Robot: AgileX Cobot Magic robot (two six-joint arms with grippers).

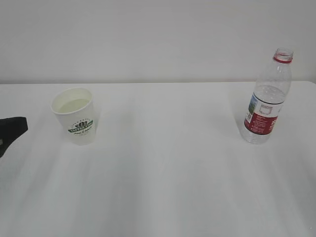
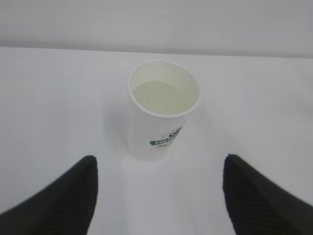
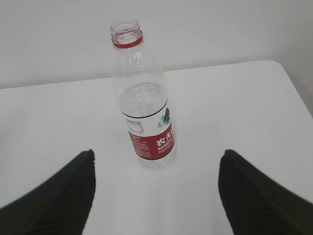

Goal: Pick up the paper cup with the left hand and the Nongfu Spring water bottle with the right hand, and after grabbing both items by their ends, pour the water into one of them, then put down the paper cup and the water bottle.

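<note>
The white paper cup (image 1: 75,114) with a green logo stands upright on the table's left side, clear water (image 2: 162,97) inside it. My left gripper (image 2: 159,169) is open just short of the cup (image 2: 161,110), touching nothing; one black finger (image 1: 11,131) shows at the left edge of the exterior view. The Nongfu Spring water bottle (image 1: 267,98) stands upright and uncapped at the right, partly filled. In the right wrist view the bottle (image 3: 144,115) stands ahead of my open right gripper (image 3: 155,164), apart from both fingers. The right arm is out of the exterior view.
The white table (image 1: 168,163) runs back to a plain wall. Its right edge and rounded far corner (image 3: 279,68) lie close beyond the bottle.
</note>
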